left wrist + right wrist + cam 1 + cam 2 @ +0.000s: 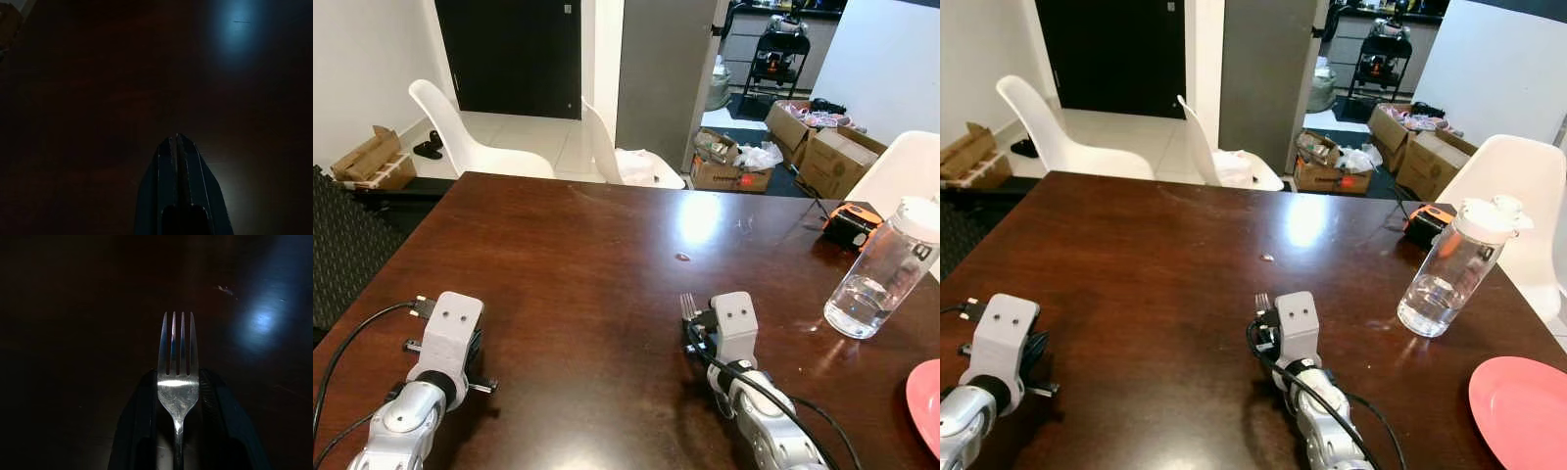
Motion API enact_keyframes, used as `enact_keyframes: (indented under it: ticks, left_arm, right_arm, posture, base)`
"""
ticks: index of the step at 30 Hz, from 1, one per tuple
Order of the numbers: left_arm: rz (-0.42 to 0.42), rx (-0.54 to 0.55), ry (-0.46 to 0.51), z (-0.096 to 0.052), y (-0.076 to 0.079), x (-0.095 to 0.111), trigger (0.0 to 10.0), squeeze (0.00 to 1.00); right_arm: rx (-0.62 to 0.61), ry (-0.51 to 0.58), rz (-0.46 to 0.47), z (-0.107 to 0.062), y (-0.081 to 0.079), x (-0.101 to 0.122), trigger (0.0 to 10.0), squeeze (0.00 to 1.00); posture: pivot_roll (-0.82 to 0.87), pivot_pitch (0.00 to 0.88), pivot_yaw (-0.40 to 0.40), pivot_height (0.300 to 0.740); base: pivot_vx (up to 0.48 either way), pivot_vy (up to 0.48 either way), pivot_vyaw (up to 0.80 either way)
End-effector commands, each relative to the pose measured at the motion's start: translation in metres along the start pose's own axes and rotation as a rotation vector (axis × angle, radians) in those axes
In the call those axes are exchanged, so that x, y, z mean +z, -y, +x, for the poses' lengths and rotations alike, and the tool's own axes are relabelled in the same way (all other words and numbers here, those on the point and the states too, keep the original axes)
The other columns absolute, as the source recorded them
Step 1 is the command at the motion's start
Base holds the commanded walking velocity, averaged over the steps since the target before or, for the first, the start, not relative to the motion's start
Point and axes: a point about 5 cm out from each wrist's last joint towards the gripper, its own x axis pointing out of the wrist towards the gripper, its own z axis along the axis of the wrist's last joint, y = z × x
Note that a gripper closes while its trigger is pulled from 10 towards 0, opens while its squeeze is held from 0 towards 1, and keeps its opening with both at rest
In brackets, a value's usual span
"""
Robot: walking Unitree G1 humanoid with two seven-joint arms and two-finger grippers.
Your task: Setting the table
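On the dark wooden table point(587, 245), with a pink plate point(1523, 406) at its right edge and a water bottle point(1449, 269) farther back, the right gripper point(178, 382) clamps a fork point(177, 367) low over the middle, while the left gripper point(178, 152) rests pressed together

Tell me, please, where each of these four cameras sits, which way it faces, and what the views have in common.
Left eye view: on the head, looking down over the dark table; both silver arms show.
Right eye view: same scene; it shares the water bottle and pink plate.
Left wrist view: along the shut left gripper at dark tabletop.
Right wrist view: along the right gripper, shut on the fork, which the head views share.
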Motion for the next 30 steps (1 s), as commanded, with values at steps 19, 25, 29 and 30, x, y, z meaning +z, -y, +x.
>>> enact_keyframes:
  ticks: [19,25,29,30]
  left_arm:
    - [-0.135,-0.026,0.096,-0.002,0.017,0.017,10.0,0.00]
    - [-0.122,-0.067,0.070,-0.002,0.032,0.009,10.0,0.00]
    - [-0.122,-0.068,0.063,-0.001,0.033,0.008,10.0,0.00]
    - [-0.122,-0.068,0.063,-0.001,0.033,0.008,10.0,0.00]
  right_arm:
    - [0.044,0.203,0.125,-0.016,-0.025,0.046,10.0,0.00]
    - [0.071,-0.124,0.031,-0.018,-0.026,-0.020,10.0,0.00]
    - [0.062,-0.228,0.036,-0.023,-0.025,-0.044,10.0,0.00]
    - [0.062,-0.228,0.036,-0.023,-0.025,-0.044,10.0,0.00]
  posture:
    - [0.09,0.124,0.021,0.740]
    - [0.08,0.114,0.025,0.740]
    - [0.08,0.109,0.025,0.740]
    - [0.08,0.109,0.025,0.740]
  base:
    - [0.000,0.000,0.00]
    - [0.000,0.000,0.00]
    - [0.000,0.000,0.00]
    - [0.000,0.000,0.00]
